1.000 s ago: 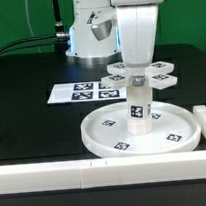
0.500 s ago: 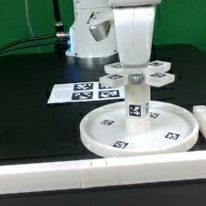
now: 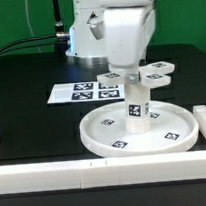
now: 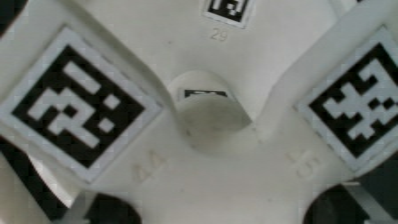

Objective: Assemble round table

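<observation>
The smooth white plastic disc (image 3: 141, 129) lies flat, the thick leg (image 3: 139, 106) upright at its centre. The arm hangs vertically at twelve o'clock, gripper (image 3: 127, 73) over the cross-shaped base (image 3: 147, 77); it has closed on the base and holds it.

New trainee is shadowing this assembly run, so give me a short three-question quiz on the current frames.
1. True or false: the leg stands upright on the round disc.
2. Which part sits on top of the leg under the gripper? A) cross-shaped base B) marker board C) border wall
3. Fill in: the marker board lies on the exterior view's ____ of the disc.

Key: 1 true; 2 A; 3 left.
</observation>
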Tool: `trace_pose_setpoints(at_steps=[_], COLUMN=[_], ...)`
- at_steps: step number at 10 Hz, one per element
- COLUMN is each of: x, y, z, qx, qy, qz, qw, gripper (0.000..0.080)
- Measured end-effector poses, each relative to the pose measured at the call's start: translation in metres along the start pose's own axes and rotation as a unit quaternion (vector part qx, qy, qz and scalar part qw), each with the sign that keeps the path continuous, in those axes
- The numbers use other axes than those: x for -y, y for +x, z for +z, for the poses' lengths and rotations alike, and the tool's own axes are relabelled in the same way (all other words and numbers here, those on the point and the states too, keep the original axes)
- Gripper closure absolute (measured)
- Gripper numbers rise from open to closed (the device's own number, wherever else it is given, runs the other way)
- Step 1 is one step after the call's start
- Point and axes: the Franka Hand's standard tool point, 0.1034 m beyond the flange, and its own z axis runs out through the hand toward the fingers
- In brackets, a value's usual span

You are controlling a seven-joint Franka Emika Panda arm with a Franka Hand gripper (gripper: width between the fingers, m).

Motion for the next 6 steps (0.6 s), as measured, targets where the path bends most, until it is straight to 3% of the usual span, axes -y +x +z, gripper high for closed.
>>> trace_pose_setpoints(at_steps=[2, 6], x=[0.0002, -0.0008], y=[-0.0004, -0.0001], z=[-0.0001, -0.0004], qx=[-0.003, -0.005], qy=[0.004, 0.003], qz=[0.112, 0.221], qw=[0.994, 0.975], gripper=[0.0354, 0.0354])
